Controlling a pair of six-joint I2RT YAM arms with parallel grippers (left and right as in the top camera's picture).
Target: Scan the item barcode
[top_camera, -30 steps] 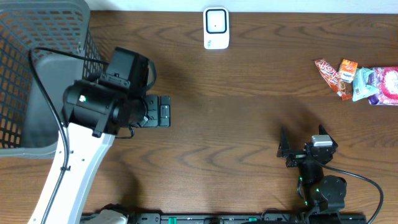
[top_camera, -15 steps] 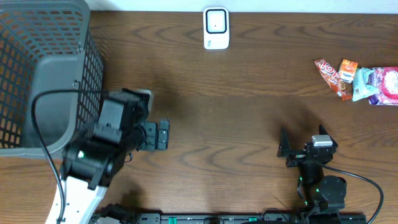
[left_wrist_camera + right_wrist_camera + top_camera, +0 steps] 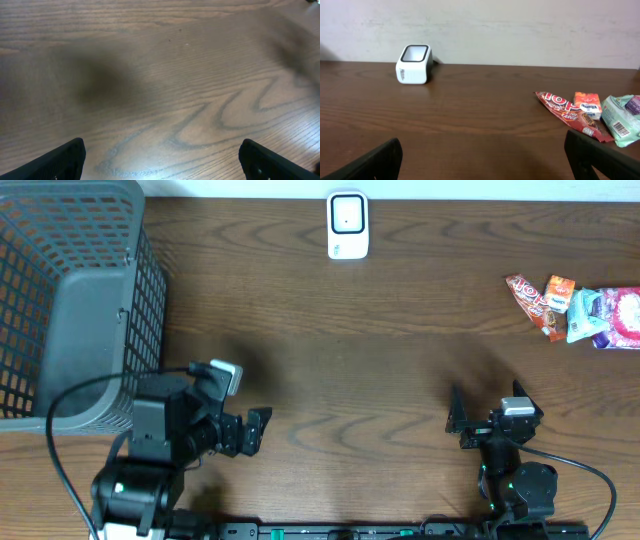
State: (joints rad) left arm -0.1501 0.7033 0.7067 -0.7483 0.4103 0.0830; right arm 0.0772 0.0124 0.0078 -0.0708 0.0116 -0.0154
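Lying diagonally: red wrapper | scanner window facing up | left gripper spread | right gripper spread

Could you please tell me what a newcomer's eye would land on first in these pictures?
Probably the big grey mesh basket filling the table's far-left corner, and the colourful heap of snack packets at the far-right edge. Between them, a small white scanner stands alone at the back of the dark wooden table.
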